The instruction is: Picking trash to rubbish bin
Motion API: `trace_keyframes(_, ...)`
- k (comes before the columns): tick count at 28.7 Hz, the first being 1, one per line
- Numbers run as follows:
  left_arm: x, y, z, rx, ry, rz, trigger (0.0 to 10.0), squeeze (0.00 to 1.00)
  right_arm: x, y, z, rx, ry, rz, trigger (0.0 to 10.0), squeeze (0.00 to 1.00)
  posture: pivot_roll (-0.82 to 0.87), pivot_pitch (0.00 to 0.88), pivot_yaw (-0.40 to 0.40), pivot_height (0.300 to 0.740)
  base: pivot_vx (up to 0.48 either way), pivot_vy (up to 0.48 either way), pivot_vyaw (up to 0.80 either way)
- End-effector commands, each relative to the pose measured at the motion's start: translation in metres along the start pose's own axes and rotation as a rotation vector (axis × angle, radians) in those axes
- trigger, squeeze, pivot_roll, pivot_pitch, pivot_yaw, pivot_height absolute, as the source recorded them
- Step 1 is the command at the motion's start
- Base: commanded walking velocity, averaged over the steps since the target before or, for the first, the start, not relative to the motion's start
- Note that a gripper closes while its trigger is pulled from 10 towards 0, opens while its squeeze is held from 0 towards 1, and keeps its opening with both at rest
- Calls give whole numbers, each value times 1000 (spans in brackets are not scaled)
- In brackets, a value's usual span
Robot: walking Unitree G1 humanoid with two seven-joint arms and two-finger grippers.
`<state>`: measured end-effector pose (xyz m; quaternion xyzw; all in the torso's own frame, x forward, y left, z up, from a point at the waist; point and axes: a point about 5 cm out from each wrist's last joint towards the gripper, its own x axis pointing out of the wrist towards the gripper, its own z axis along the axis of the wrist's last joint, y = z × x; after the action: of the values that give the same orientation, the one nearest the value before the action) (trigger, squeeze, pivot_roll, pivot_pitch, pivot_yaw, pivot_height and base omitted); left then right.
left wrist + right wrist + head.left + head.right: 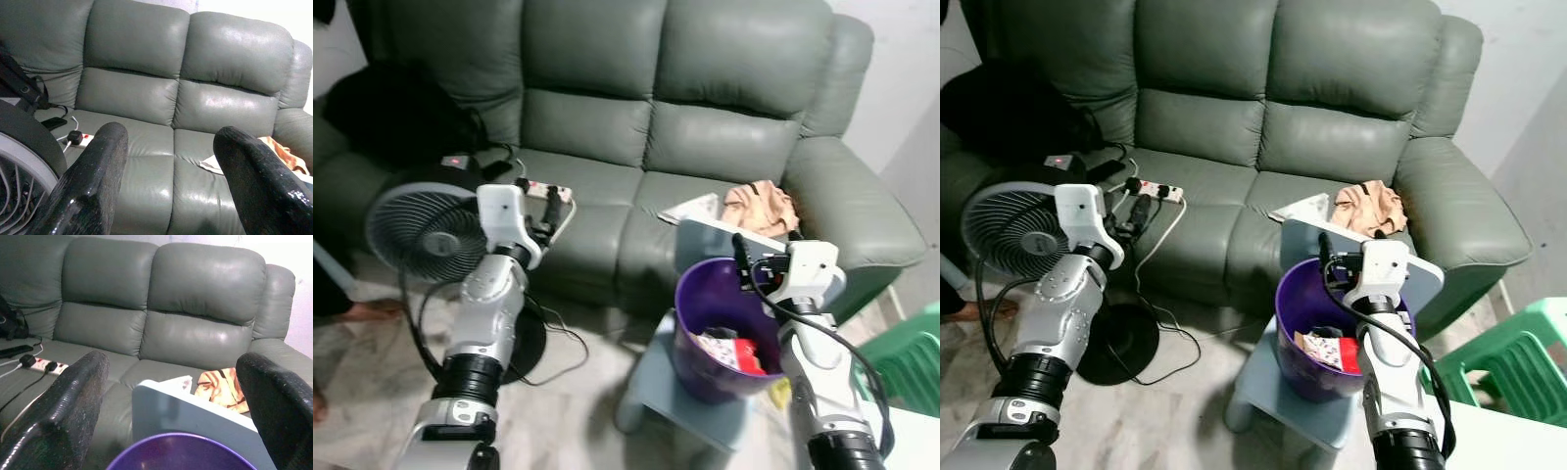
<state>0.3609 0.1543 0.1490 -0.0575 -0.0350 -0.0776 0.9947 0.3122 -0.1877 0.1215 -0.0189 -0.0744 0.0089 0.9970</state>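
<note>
While raised over the near rim of a purple rubbish bin (1317,338), the right gripper (171,406) spreads its two black fingers (58,416) wide, holding nothing. Directly beneath and just ahead of that gripper, the bin stands on a pale blue plastic chair (1298,397), already containing red and white wrappers (1330,350). Beyond the gripper's fingertips, past the chair's back, an orange patterned cloth (222,387) and a white sheet (1304,208) on the seat of a grey-green leather sofa (705,127). To the right of the right arm, part of a green plastic chair (1518,362).

Well apart on the other side, the left gripper (166,181) held up in the air, fingers (90,186) likewise wide apart and gripping nothing, pointing at the sofa's seat. Close beside that gripper on its left, a standing fan (421,235) with a round black base on the tiled floor (1156,411). Just past the fan, on the sofa seat, a white power strip (1151,188) with plugs and trailing cables, and further left a black bag (396,113)
</note>
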Motion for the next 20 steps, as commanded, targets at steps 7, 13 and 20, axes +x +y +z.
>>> trace_keyframes(7,1,1,-2,16,4,-14,10000,0,-9,7,0,6,9,12,10000,0,-77,0,-14,740,0,476,0)
trace_keyframes(13,2,-1,-2,26,-11,-15,10000,0,-10,7,-1,11,42,12,10000,0,-84,0,-16,740,0,132,-260)
trace_keyframes(20,3,-7,-6,32,-4,-33,10000,0,-17,4,-3,-2,60,-3,10000,0,-103,0,-6,740,0,0,-775)
